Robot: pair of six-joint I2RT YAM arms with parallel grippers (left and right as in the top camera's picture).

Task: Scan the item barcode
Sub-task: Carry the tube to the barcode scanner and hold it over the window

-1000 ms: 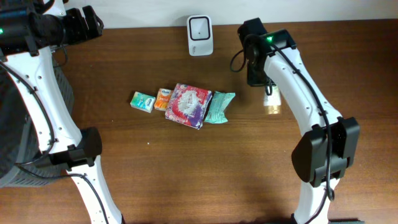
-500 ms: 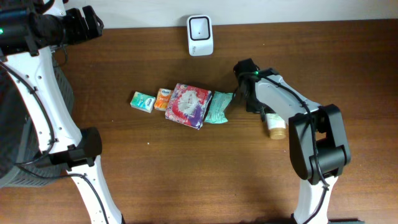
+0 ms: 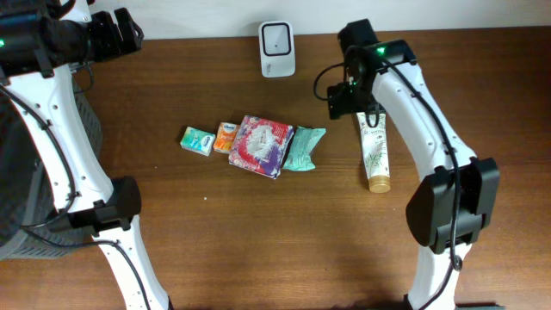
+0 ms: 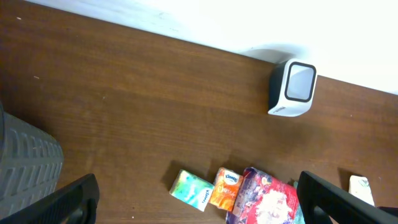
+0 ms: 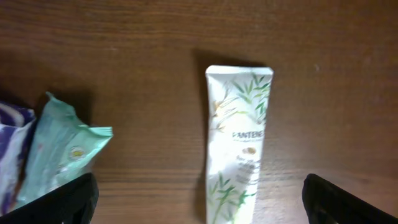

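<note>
**A:** Left side?

**B:** The left end effector (image 3: 127,33) is at the back-left corner of the counter (image 3: 215,250), above the grey bin (image 4: 25,165). Its fingers (image 4: 68,202) sit at the bottom corners of its wrist view. They're spread wide with nothing between them.

**A:** Items?

**B:** There's a row mid-counter: green pack (image 3: 197,140), orange pack (image 3: 225,137), floral pack (image 3: 260,145), then teal pouch (image 3: 303,148). They're packed close, and some are touching. The scanner (image 3: 277,49) stands at the back edge, behind the floral pack.

**A:** Right side?

**B:** The right end effector (image 3: 344,99) hangs right of the scanner, behind the pouch. Its fingers (image 5: 348,199) are spread too and grip nothing. The tube (image 3: 374,151) lies flat and loose on the counter, right of the pouch and not touching it.

**A:** Geometry if the tube's next?

**B:**
- **Long axis:** it runs back to front. The crimped end points toward the back, nearest the end effector, and the cap end points to the front edge.
- **Approach:** in the right wrist view the tube runs straight down the frame, a bit right of centre and crosswise to the line between the fingers. As I read it, the end effector is already squared to close across the width. It needs to come forward along the tube, nudge right and drop.
- **Which arm:** the right arm is far nearer, and the left is well apart.

**A:** Barcode?

**B:** It's not visible. The printed face is up, so it's probably underneath and the tube would need a roll toward the scanner. I can't tell whether the tube or one of the row is the item due.
</note>
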